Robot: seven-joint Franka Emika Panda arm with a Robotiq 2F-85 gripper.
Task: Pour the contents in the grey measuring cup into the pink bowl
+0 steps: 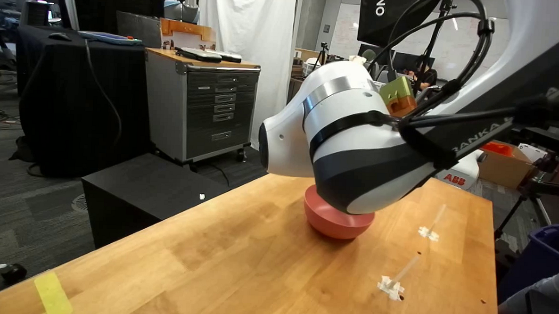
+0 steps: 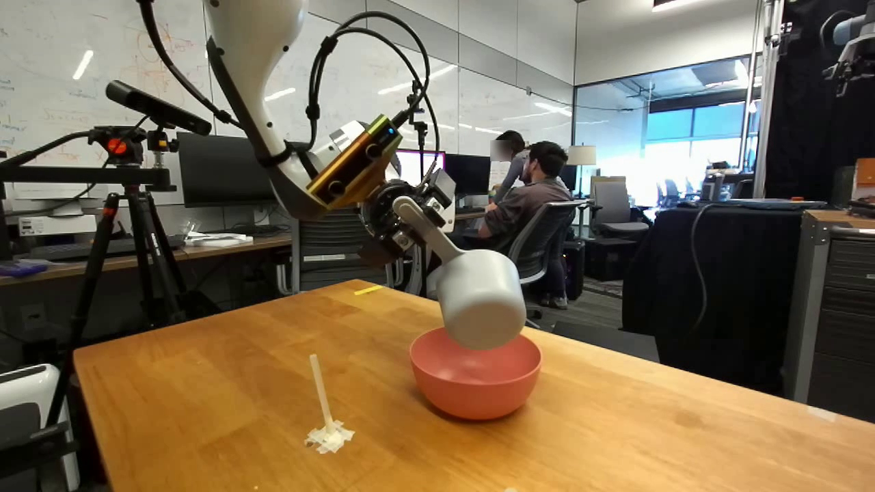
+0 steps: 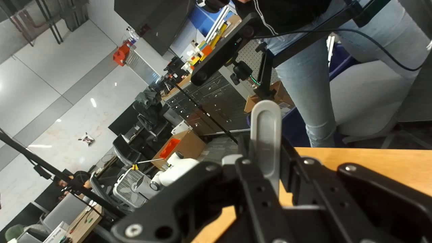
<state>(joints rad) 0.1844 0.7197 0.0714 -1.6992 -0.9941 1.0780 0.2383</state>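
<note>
The grey measuring cup (image 2: 480, 294) hangs tilted over the pink bowl (image 2: 475, 393), its base turned down toward the camera in an exterior view. Its mouth faces away, so the contents are hidden. My gripper (image 2: 420, 220) is shut on the cup's handle; in the wrist view, the handle (image 3: 266, 138) stands between the fingers of the gripper (image 3: 265, 153). The bowl (image 1: 338, 221) rests upright on the table, and the visible part of its inside looks bare. In the other exterior view the arm blocks both cup and gripper.
On the wooden table (image 1: 237, 254), thin upright sticks (image 1: 437, 218) are fixed with white tape near one edge. Another such stick (image 2: 321, 393) stands in front of the bowl. A camera on a tripod (image 2: 157, 109) stands beside the table. Someone in jeans (image 3: 305, 87) sits close by.
</note>
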